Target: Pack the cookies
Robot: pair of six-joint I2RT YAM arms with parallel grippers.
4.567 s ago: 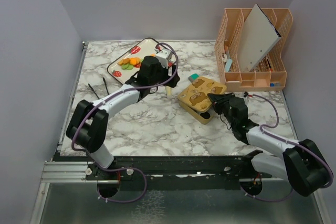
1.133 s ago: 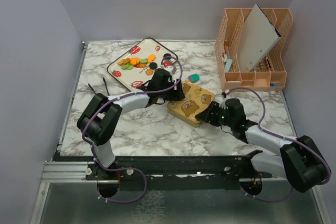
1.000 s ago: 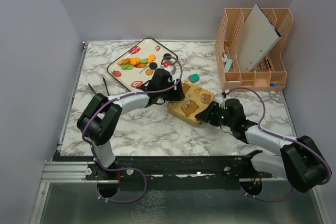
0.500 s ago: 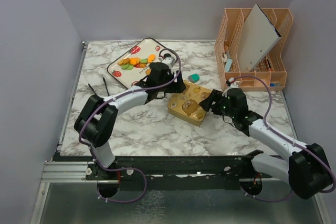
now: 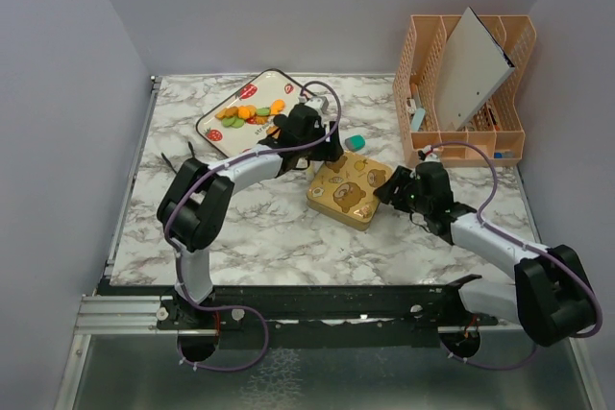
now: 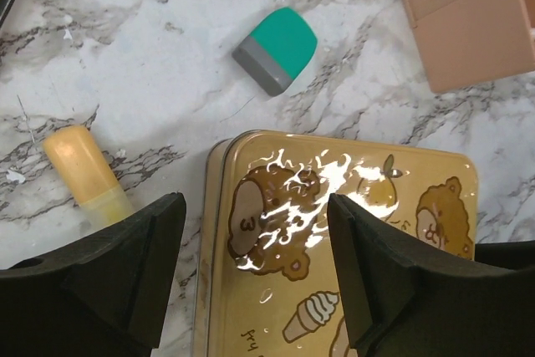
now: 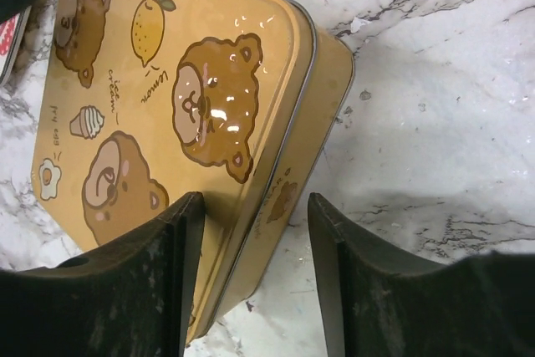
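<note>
Only the tin (image 5: 348,189) and the arms have shifted, the tin leftward. The cookies (image 5: 246,113) lie heaped on the strawberry tray (image 5: 272,82), near the tin but apart from it. The left gripper (image 6: 255,206) and right gripper (image 7: 255,202), jaws spread and empty, bracket opposite ends of the closed tin, likely to press its lid shut.

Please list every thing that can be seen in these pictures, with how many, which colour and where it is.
tin: one, gold with bear prints, lid on, middle of the table
tray: one, white with strawberry prints, far left
cookies: a small heap, orange and green showing, on the tray
small block: one, teal and grey, beyond the tin
stick: one, yellow, beside the tin
organizer: one, peach, far right
board: one, pale grey, leaning in the organizer
thin pieces: two, it seems, black, left side
table: one, white marble
left gripper: open, above the tin
right gripper: open, over the tin's edge
</note>
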